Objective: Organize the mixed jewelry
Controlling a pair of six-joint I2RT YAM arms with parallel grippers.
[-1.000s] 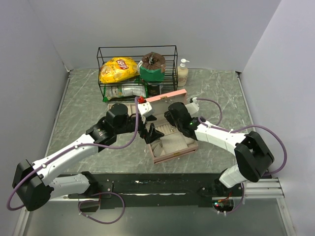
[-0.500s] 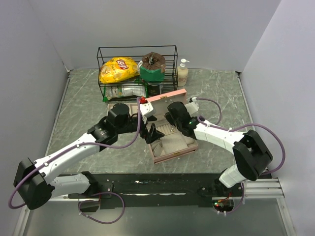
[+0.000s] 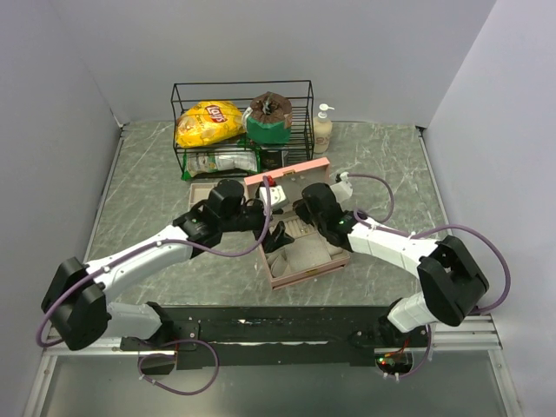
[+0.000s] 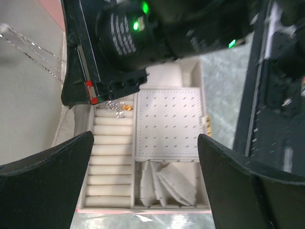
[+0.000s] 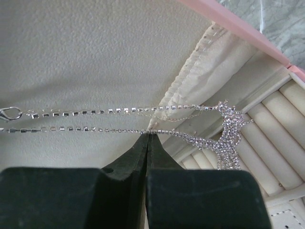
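The pink jewelry box (image 3: 306, 274) lies open mid-table, its lid upright behind the beige tray (image 4: 167, 124). My right gripper (image 5: 149, 136) is shut on a silver rhinestone chain (image 5: 86, 129), which stretches across the lid's cream lining (image 5: 95, 57) to a sparkling cluster (image 5: 229, 128) over the ring rolls. In the top view the right gripper (image 3: 306, 211) is at the lid. My left gripper (image 4: 144, 139) is open and empty, above the tray's front; it sits at the box's left side (image 3: 276, 236) in the top view. Tiny silver and gold pieces (image 4: 117, 106) lie on the ring rolls.
A black wire basket (image 3: 243, 126) with a yellow chip bag (image 3: 208, 122) and a green pack stands at the back. A lotion pump bottle (image 3: 322, 129) is beside it. A small gold clasp (image 4: 208, 125) is on the box's edge. Folded dividers (image 4: 167, 183) fill one compartment.
My left gripper has come down a little, closer to the box. The right gripper has stayed at the lid and has just closed on the chain.
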